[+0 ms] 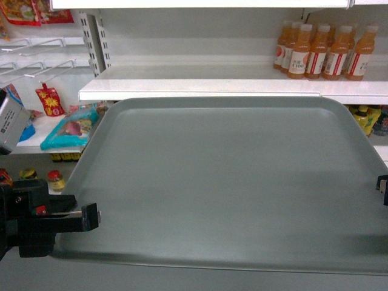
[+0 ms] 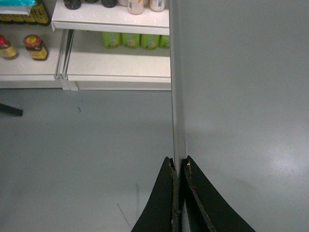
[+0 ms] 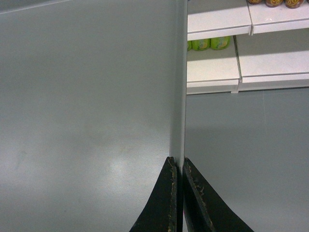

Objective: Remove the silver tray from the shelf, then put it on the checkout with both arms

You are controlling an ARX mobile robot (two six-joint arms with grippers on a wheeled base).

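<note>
- Silver tray (image 1: 230, 182): I see it filling the frame's centre, held level in front of the shelf (image 1: 200, 82).
- Left gripper (image 2: 177, 166): clamped on the tray's left rim.
- Right gripper (image 3: 178, 166): clamped on its right rim.
- Upper right: about 8 orange bottles (image 1: 324, 51).

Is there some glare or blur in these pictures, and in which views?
Head view: soft and slightly blurred, with a dull sheen on the silver tray. Left wrist view: a pale glare patch on the tray, near the left gripper. Right wrist view: a similar patch left of the right gripper.
</note>
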